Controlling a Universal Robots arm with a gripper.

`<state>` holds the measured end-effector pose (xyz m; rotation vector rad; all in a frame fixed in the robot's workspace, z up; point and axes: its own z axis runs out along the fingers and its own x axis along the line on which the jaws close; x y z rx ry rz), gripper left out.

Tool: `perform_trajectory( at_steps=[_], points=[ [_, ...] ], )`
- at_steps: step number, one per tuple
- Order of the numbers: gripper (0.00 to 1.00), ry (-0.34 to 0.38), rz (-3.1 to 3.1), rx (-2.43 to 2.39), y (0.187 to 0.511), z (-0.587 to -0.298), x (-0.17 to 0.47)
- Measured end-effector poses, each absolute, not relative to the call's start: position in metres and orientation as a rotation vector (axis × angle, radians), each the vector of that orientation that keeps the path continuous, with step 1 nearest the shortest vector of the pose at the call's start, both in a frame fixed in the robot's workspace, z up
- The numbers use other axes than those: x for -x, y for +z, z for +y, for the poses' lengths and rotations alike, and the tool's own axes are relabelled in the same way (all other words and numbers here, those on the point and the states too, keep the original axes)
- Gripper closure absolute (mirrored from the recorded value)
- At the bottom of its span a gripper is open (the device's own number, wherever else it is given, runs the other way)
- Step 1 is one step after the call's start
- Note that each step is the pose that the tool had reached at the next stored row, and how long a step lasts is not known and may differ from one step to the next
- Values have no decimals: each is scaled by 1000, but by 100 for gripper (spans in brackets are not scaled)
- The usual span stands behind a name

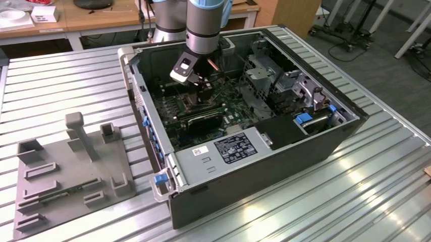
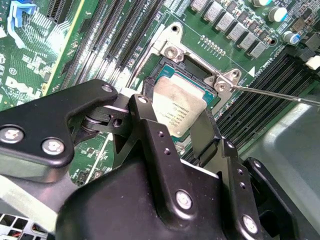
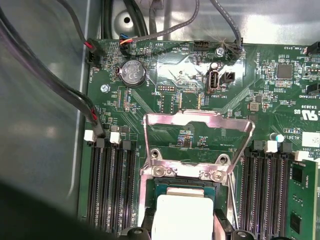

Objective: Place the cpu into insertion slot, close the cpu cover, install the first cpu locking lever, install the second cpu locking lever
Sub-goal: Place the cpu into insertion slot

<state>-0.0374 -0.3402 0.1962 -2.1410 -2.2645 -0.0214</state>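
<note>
**Gripper** (image 2: 172, 114): black, two-fingered, reached down into the open computer case (image 1: 269, 166), which lay on its side on the slatted metal table (image 1: 350, 201). The jaws were clenched on the cpu (image 2: 180, 105), one finger against each of two opposite edges, as seen in both wrist views.

**Cpu, location:** directly over the insertion slot (image 3: 172, 186) on the green motherboard (image 3: 150, 100), within the slot's silver rim. Whether it was fully seated or sat a shade above the contacts could not be told.

**Cpu cover** (image 3: 195, 120): swung open and laid back from its hinge, away from the slot (the board showed through its window).

**Locking lever** (image 2: 275, 93): a thin bare rod, unlatched, standing out from the socket's corner.

**Progress, by judgement:**
- In hand: the first step, and near its end. The chip was at the slot but not let go.
- Not done: closing the cover and latching either lever.
</note>
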Motion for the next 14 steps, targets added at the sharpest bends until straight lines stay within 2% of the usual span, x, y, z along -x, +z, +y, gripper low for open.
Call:
perform_trajectory(
  at_steps=[14],
  points=[
    [46,-21,-2265,2141,194,-342,37]
  ],
)
